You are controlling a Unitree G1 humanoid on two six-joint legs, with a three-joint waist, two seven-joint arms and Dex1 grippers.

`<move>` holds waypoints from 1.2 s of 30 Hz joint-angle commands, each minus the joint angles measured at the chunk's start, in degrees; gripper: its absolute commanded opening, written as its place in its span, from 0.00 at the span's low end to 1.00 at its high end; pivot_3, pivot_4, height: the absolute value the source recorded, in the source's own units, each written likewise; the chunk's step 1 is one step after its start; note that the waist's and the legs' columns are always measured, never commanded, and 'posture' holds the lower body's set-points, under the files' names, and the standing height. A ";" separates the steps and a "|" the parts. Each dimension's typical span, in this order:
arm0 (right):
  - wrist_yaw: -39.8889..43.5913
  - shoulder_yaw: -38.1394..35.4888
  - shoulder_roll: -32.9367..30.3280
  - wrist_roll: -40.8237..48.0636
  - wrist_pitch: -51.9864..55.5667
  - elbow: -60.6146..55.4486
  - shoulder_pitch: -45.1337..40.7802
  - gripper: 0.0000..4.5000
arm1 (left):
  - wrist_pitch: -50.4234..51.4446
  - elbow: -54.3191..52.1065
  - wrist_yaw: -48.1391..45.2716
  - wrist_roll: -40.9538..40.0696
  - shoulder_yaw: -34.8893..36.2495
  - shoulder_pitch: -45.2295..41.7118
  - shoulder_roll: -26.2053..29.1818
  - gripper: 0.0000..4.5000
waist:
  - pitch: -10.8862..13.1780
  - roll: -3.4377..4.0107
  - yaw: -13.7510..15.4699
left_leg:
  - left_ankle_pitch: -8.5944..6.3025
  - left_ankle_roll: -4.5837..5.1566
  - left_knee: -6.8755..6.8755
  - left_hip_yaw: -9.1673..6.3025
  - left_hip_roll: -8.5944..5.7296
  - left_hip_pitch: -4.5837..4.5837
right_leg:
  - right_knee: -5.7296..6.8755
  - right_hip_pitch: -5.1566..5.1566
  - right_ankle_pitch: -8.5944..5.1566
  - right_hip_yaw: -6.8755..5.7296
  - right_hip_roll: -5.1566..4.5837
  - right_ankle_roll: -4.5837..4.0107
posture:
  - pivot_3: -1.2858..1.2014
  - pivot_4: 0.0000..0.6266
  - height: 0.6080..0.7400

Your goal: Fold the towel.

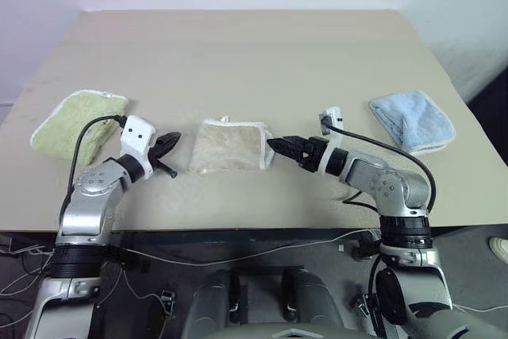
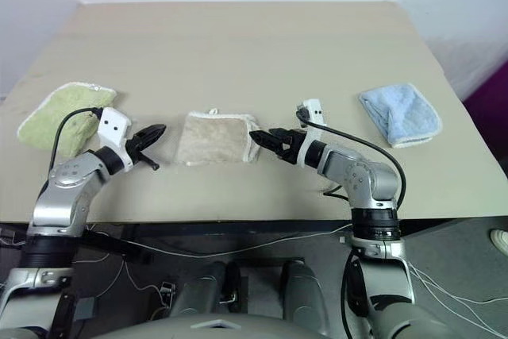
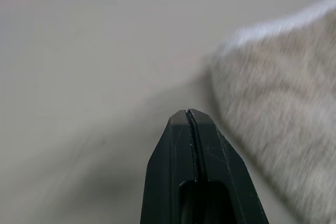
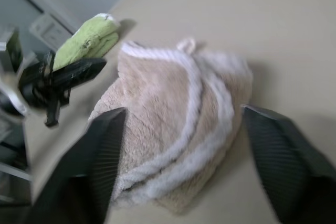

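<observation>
The towel (image 1: pixel 230 147) is beige with white corded edging and lies folded into a small square near the middle of the table's front half, a loop at its far edge. My left gripper (image 1: pixel 170 143) hangs just left of it, apart from the cloth, fingers shut with nothing between them; the left wrist view shows the shut fingertips (image 3: pixel 189 115) beside the towel (image 3: pixel 283 108). My right gripper (image 1: pixel 274 146) stands at the towel's right edge. In the right wrist view it (image 4: pixel 182 109) is open, its two fingers straddling the folded towel (image 4: pixel 168 129) without pinching it.
A folded light green towel (image 1: pixel 78 121) lies at the table's left, close behind my left arm. At the right lies a light blue towel (image 1: pixel 413 121). The table's front edge (image 1: pixel 254 228) runs just below both grippers. Cables hang under the table.
</observation>
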 commanded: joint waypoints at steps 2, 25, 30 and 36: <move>-3.78 -2.27 2.10 3.72 6.33 0.84 -1.92 0.99 | -2.45 -2.05 -1.56 -0.46 2.00 1.67 0.95 0.00 | 0.00 0.00 -0.22 | 0.02 0.00 0.00 0.00 0.00 -0.12 | 0.00 -0.13 0.02 0.01 0.00 -0.02 | 0.52 0.24 1.00; -9.36 -0.82 12.20 1.48 8.50 15.38 -11.27 0.99 | 0.01 -8.99 -0.26 -1.88 2.97 5.16 -1.28 0.00 | -0.03 -0.01 -1.80 | 0.17 0.09 -0.06 0.11 0.12 -0.10 | 0.07 -0.13 0.01 0.01 0.40 -0.01 | 0.52 0.24 1.00; -9.84 -2.50 12.08 2.08 8.45 16.69 -11.40 0.87 | 0.27 -9.81 0.23 -1.88 3.11 5.73 -1.61 0.00 | -0.04 -0.02 -1.83 | 0.17 0.09 -0.06 0.11 0.12 -0.09 | 0.08 -0.13 0.01 0.01 0.41 -0.01 | 0.52 0.24 1.00; -9.88 -4.08 12.13 3.25 8.87 15.86 -11.21 0.41 | 0.22 -9.57 0.33 -1.82 3.03 5.44 -1.90 0.00 | -0.03 -0.01 -1.77 | 0.34 -0.19 -0.06 0.12 0.12 -0.11 | 0.07 -0.13 0.01 0.01 0.41 -0.01 | 0.52 0.24 1.00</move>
